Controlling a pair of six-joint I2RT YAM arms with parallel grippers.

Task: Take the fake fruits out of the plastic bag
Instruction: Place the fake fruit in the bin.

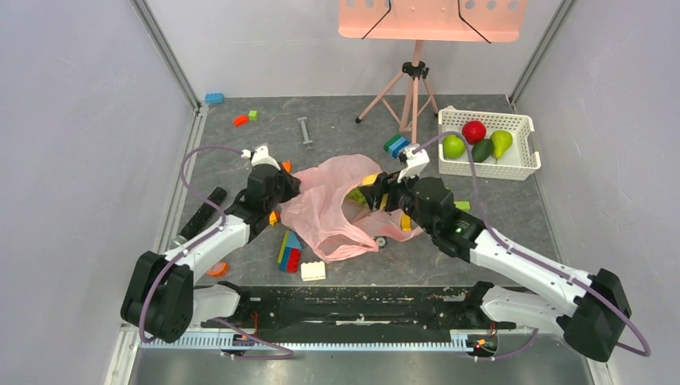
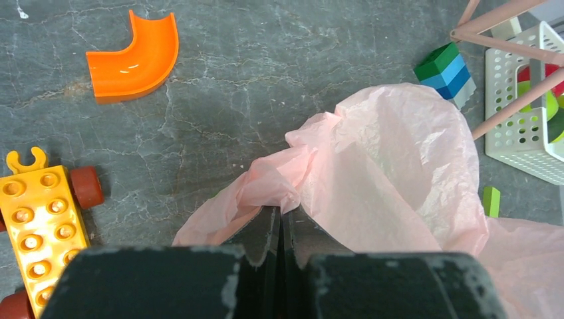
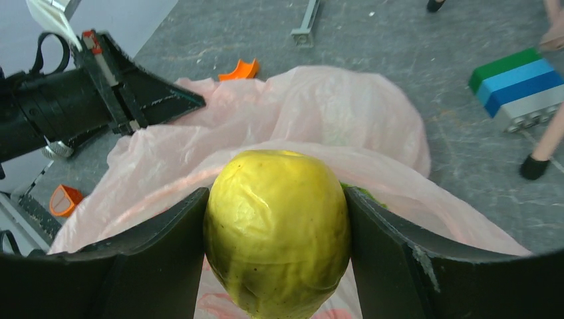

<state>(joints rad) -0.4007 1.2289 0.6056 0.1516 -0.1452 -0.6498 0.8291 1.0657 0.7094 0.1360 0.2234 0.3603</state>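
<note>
The pink plastic bag (image 1: 329, 204) lies crumpled at the table's middle. My left gripper (image 1: 290, 181) is shut on its left edge; in the left wrist view the fingers (image 2: 282, 219) pinch a fold of the bag (image 2: 386, 173). My right gripper (image 1: 367, 195) sits at the bag's mouth, shut on the yellow lemon (image 3: 277, 226), whose end shows in the top view (image 1: 357, 194). Something green (image 3: 362, 193) peeks from the bag behind the lemon. The white basket (image 1: 521, 164) at the back right holds a green apple (image 1: 454, 146), red apple (image 1: 474, 131), avocado (image 1: 482, 150) and green pear (image 1: 501, 143).
Building blocks lie around the bag: a stacked coloured block (image 1: 289, 250), a cream brick (image 1: 313, 271), a green-blue block (image 1: 396, 145), a yellow wheeled brick (image 2: 41, 229) and an orange curved piece (image 2: 136, 58). A pink tripod (image 1: 410, 88) stands behind the bag.
</note>
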